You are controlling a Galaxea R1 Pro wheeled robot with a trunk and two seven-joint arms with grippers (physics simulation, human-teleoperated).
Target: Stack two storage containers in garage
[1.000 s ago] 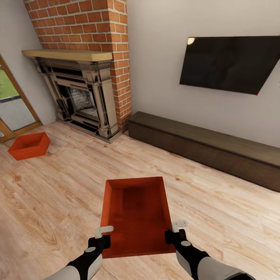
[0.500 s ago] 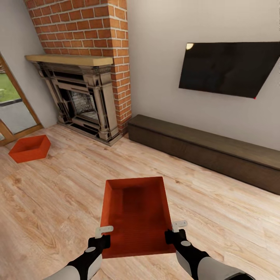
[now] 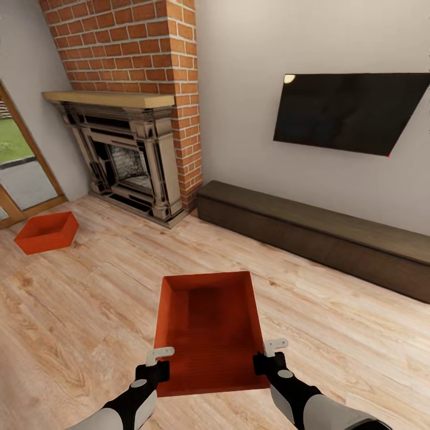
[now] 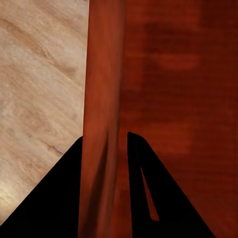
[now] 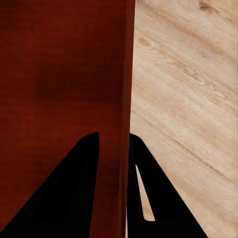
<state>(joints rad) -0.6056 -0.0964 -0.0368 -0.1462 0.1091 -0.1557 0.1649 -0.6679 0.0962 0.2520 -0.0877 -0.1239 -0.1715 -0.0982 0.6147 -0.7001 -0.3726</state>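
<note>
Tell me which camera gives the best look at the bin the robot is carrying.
The head view: it shows the whole held bin, open and empty, with the left gripper and right gripper on its side walls. Each wrist view shows one red wall close up, pinched between dark fingers.

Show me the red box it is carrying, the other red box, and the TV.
Carried red box (image 3: 206, 325), head view, inside bottom.
Other red box (image 3: 46, 232), head view, open top, on wood floor.
TV (image 3: 349, 110), head view, middle of screen.

red-orange container (image 3: 206, 322), red brick fireplace (image 3: 134, 54)
</note>
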